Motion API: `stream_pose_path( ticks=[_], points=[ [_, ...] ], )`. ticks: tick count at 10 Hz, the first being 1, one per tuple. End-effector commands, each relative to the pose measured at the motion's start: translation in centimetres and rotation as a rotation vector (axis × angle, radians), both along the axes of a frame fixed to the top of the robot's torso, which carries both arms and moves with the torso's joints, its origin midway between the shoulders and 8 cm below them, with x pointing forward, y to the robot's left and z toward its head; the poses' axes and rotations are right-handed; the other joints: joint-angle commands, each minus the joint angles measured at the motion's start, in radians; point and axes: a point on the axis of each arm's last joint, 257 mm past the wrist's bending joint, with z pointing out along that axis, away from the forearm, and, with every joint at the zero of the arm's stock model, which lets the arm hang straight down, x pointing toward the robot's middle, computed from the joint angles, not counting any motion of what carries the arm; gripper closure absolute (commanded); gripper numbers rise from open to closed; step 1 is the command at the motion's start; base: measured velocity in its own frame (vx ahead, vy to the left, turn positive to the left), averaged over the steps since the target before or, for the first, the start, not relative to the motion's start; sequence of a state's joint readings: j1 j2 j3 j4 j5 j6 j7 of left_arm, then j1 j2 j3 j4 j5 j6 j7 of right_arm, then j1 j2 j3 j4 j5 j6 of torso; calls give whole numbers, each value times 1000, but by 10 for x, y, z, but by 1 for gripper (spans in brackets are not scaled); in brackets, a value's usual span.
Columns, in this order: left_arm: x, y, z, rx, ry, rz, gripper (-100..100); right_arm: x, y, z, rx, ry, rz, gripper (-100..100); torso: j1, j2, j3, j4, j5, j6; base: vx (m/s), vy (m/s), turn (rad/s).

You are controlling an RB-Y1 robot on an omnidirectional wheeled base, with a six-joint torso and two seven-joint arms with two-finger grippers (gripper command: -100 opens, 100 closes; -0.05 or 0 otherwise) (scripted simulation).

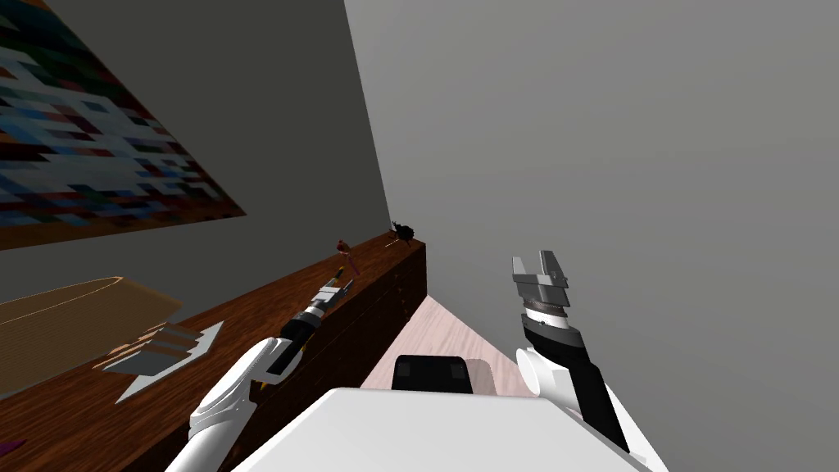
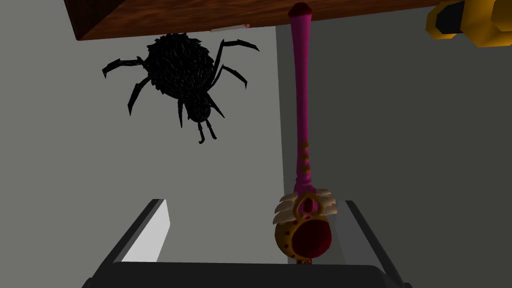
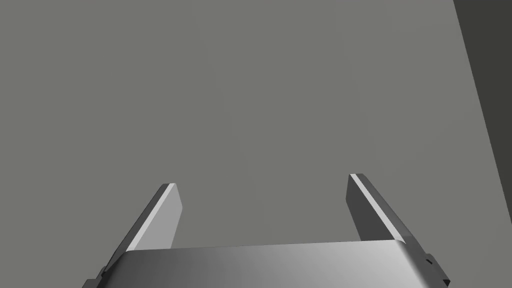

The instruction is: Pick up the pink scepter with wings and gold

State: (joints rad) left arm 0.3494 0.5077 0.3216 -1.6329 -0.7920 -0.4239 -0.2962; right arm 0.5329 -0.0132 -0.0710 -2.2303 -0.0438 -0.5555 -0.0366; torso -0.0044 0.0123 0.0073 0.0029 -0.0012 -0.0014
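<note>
- Head view: 1 long dark wood cabinet top (image 1: 270, 315) runs from the near left to the far corner of the grey walls, with a pale pink floor (image 1: 430, 328) to its right.
- 1 pink scepter (image 1: 350, 258) sits over the far part of that top, just beyond the tip of the left gripper (image 1: 342, 287).
- 1 black spider (image 1: 401, 233) stands at the far end of the top, beyond the scepter and to its right.
- 1 white stepped object (image 1: 168, 354) and 1 tan ribbed object (image 1: 65, 319) lie on the near left part of the top. 1 mosaic painting (image 1: 82, 123) hangs on the left wall.
- Left wrist view: the left gripper (image 2: 254, 202) has its 2 fingers (image 2: 150, 230) spread wide.
- The scepter (image 2: 301, 125) has 1 pink shaft, 1 pair of cream wings and 1 gold-rimmed red orb. The orb end lies between the 2 fingers, close to 1 of them and apart from the other. I cannot tell whether that finger touches it.
- The shaft's other end reaches the wood top (image 2: 200, 17), and the spider (image 2: 182, 75) stands beside the shaft.
- 1 yellow and black object (image 2: 470, 20) shows at the corner, well apart from the spider.
- Right wrist view: the right gripper (image 3: 262, 180) has its 2 fingers apart with nothing between them. In the head view it (image 1: 537, 260) is raised to the right, clear of the cabinet.
</note>
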Motion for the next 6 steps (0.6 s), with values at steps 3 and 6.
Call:
stream_pose_path(
  ticks=[3, 6],
  points=[
    [-1, 17, 15, 38, 12, 27, -100, 0, 0, 0, 0, 0, 0, 0, 2, -3, -2, -1, 1, 0, -116, -31, -125],
    [5, 4, 21, 5, -12, -13, -100, 0, 0, 0, -1, 1, -1, 0, 10, -21, -12, -4, 2, 0, 138, 71, 82]
  ],
)
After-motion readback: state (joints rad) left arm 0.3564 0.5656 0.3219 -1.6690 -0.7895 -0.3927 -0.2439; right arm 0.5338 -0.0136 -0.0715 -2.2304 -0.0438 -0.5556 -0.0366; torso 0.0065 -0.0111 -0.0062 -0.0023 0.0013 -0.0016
